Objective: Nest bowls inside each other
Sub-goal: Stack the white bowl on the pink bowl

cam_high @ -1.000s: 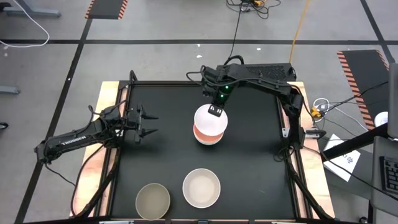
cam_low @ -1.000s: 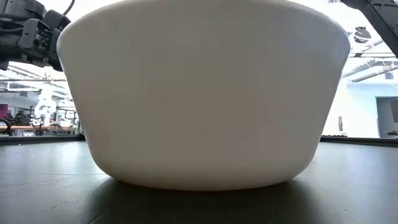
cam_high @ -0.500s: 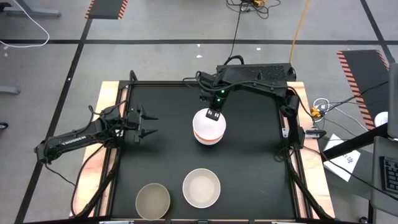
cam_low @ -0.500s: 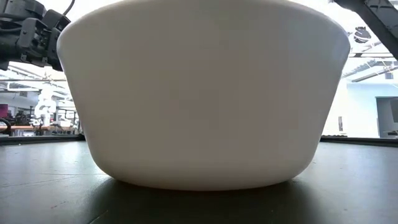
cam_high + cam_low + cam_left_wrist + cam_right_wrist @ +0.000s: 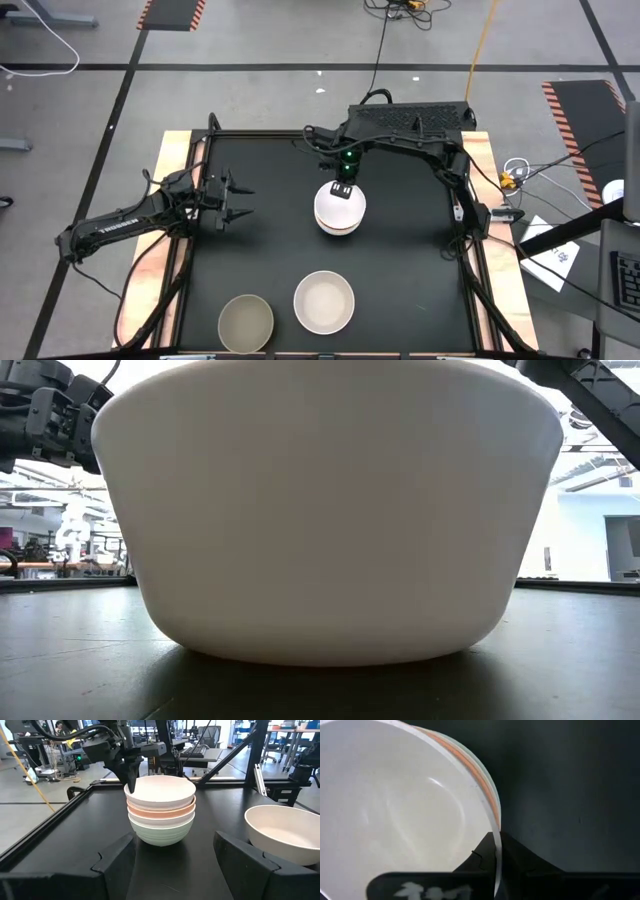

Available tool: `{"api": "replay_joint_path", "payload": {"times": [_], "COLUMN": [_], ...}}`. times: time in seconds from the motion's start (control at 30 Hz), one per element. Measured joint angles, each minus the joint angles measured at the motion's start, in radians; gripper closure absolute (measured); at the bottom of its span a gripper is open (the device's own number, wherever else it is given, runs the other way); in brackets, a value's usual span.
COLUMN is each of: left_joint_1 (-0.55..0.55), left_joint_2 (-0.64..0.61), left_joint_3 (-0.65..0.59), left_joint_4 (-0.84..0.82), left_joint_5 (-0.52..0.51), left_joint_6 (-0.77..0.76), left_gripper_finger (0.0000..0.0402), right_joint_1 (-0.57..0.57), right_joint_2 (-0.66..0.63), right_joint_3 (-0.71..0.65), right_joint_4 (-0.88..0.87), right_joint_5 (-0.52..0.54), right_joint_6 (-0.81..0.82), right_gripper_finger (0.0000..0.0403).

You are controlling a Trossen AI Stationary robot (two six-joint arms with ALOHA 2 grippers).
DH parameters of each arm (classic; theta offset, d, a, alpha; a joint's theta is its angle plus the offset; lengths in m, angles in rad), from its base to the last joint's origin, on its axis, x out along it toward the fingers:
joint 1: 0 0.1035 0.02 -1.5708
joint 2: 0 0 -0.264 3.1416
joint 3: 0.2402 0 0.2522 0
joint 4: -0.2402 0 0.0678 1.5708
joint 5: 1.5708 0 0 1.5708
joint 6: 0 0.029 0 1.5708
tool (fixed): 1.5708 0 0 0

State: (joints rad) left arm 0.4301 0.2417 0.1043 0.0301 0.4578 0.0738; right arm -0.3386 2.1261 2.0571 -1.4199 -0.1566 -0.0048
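A stack of bowls (image 5: 339,210) stands mid-table: mint green at the bottom, then white, salmon pink (image 5: 160,811), and a white bowl (image 5: 161,789) on top. My right gripper (image 5: 341,190) is over the stack's far side, shut on the top bowl. My left gripper (image 5: 236,199) waits open near the table's left side, apart from every bowl. A cream bowl (image 5: 324,301) and an olive-grey bowl (image 5: 246,322) rest on their bases near the near edge. The cream bowl (image 5: 325,510) fills the low view. My right gripper pinches the top white bowl's rim (image 5: 496,851) on its far side, one finger inside the bowl and one outside. The fingers (image 5: 131,776) come from above, pointing down. The bowl sits nested in the salmon pink bowl, roughly level.
The black table top has a raised frame (image 5: 196,150) around it. There is bare surface left and right of the stack and between it and the two near bowls. The right arm (image 5: 410,125) reaches in from the far right corner.
My right gripper has come down with the white bowl. The bowl hung above the stack, offset toward the far edge with the pink rim showing on the near side. It now sits in the stack, and the pink rim is almost covered from above.
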Motion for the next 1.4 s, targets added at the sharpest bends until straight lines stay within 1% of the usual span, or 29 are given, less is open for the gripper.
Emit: {"api": "replay_joint_path", "payload": {"times": [0.5,0.6,0.77,0.87,1.0,1.4], "left_joint_1": [0.0,0.0,0.0,0.0,0.0,0.0], "left_joint_2": [0.0,0.0,0.0,0.0,0.0,0.0], "left_joint_3": [0.0,0.0,0.0,0.0,0.0,0.0], "left_joint_4": [-0.003,-0.004,-0.004,-0.004,-0.004,-0.004], "left_joint_5": [0.016,0.016,0.016,0.017,0.016,0.016], "left_joint_6": [0.0,0.0,0.005,0.008,0.008,0.006], "left_gripper_finger": [0.0138,0.0138,0.0138,0.0138,0.0138,0.0138], "right_joint_1": [0.001,-0.001,0.0,0.0,0.007,0.02], "right_joint_2": [-0.001,-0.001,-0.003,-0.004,-0.005,-0.005], "right_joint_3": [0.0,-0.02,-0.067,-0.078,-0.079,-0.079], "right_joint_4": [0.042,0.047,0.05,0.06,0.076,0.112], "right_joint_5": [-0.005,-0.072,-0.084,-0.074,-0.021,-0.007], "right_joint_6": [0.061,0.075,0.079,0.079,0.086,0.09], "right_gripper_finger": [0.0403,0.0403,0.0403,0.0403,0.0403,0.0402]}}
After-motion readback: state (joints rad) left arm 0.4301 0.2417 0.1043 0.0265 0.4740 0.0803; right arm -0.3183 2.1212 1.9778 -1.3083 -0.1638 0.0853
